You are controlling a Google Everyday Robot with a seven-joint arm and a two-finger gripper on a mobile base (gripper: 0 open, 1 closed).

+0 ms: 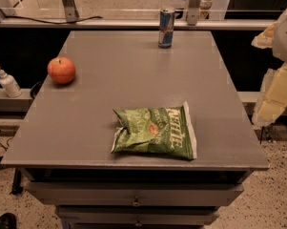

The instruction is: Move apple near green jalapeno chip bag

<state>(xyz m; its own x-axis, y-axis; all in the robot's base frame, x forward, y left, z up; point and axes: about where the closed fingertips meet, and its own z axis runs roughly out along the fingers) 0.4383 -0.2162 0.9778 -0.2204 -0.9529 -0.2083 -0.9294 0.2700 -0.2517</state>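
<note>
My gripper [276,87] at far right, open; apple [61,70] round, near table [133,66] edge; bump, it may roll off.

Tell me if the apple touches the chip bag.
Apart: the camera view shows bare table between apple and chip bag. The gripper hangs at the right edge.

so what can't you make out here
- hand: camera view, at the right edge, mostly cut off by it
- can label: camera view, too small to read
- bag small print: camera view, lost in creases
- shoe: camera view, cut off by bottom left corner
</note>
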